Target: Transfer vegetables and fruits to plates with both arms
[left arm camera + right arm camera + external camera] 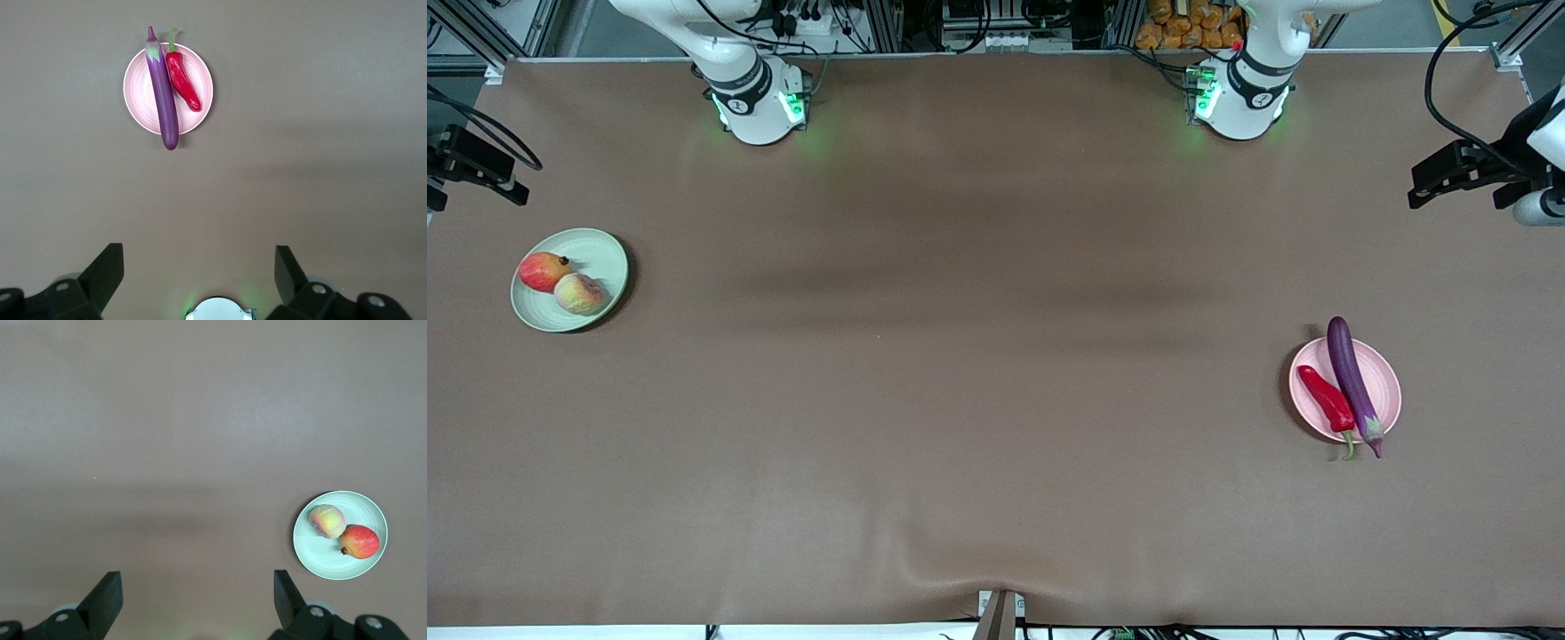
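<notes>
The pale green plate (596, 253) lies at the right arm's end of the table, with the red pomegranate (543, 271) and the paler peach (580, 293) on it. The pink plate (1383, 382) lies at the left arm's end, with the purple eggplant (1352, 382) and the red chili pepper (1325, 400) on it, their stem ends over the rim. The left gripper (197, 270) is open and empty, high over bare table, apart from the pink plate (137, 90). The right gripper (195, 595) is open and empty, high over bare table, apart from the green plate (327, 560). Both grippers show in the front view.
The arm bases (760, 98) (1240, 98) stand at the table's edge farthest from the front camera. The black grippers reach in at both ends of the table (471, 160) (1467, 173). A small bracket (1000, 613) sits at the edge nearest the front camera.
</notes>
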{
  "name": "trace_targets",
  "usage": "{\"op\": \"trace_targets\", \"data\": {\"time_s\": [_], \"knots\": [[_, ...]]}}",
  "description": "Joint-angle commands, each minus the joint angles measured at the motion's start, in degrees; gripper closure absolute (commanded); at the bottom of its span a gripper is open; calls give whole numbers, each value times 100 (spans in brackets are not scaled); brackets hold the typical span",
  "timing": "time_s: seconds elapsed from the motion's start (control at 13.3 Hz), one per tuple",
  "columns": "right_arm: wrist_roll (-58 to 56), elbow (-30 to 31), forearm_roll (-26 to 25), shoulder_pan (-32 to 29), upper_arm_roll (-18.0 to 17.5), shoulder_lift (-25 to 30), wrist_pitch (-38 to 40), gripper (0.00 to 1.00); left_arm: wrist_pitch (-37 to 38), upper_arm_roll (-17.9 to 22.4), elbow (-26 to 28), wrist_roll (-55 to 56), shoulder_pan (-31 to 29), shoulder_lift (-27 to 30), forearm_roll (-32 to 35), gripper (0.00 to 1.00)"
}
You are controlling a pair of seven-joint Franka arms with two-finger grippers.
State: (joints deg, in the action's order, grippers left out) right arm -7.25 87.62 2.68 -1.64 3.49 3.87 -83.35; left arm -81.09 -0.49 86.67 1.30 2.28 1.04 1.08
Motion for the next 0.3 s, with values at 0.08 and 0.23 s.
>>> {"op": "trace_targets", "data": {"time_s": [0.08, 0.23], "knots": [[66, -123, 84, -91, -51, -62, 117, 0, 85, 23, -10, -51, 10, 72, -82, 0], [66, -123, 84, -91, -42, -62, 117, 0, 85, 23, -10, -51, 1, 72, -91, 0]]}}
